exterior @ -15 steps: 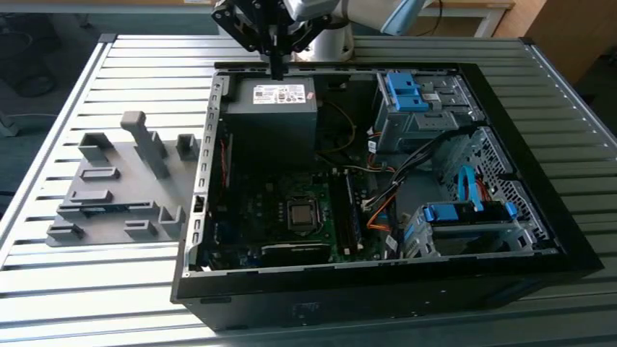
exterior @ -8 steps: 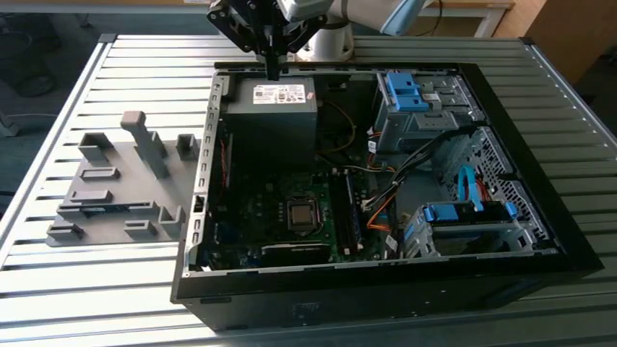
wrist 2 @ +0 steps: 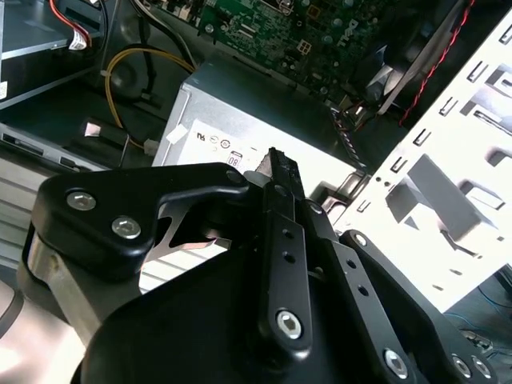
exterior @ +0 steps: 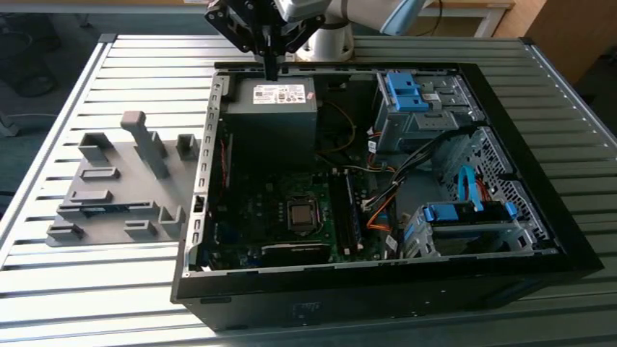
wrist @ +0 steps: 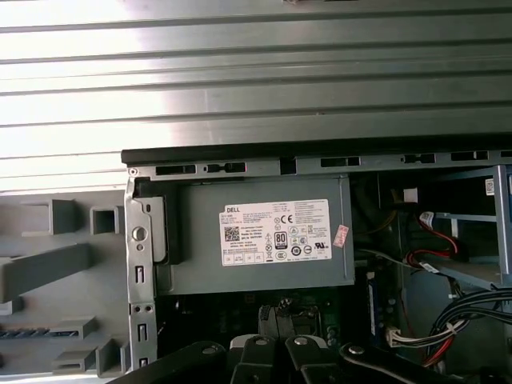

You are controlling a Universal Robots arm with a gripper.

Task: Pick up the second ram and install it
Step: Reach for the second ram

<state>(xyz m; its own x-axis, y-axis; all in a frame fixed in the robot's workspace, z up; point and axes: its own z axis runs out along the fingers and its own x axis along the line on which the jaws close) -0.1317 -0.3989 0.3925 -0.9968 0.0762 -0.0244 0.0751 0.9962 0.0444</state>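
The second ram (exterior: 104, 210) is a thin blue-green stick lying in a slot near the front of the grey fixture plate (exterior: 106, 224), to the exterior view's left of the open computer case (exterior: 386, 282). My gripper (exterior: 271, 72) hangs over the case's back edge, just above the grey power supply (exterior: 270, 108) and far from the ram. Its two black fingers (wrist 2: 276, 172) are pressed together with nothing between them. In the first wrist view the gripper (wrist: 280, 310) points down at the power supply's white label (wrist: 276, 232).
Upright grey blocks (exterior: 144, 141) rise from the fixture plate. Inside the case lie the motherboard (exterior: 289, 210), loose cables (exterior: 381, 195) and blue drive brackets (exterior: 405, 90). The case and fixture rest on a slatted metal table (exterior: 97, 289). The arm's white base (exterior: 323, 43) stands behind the case.
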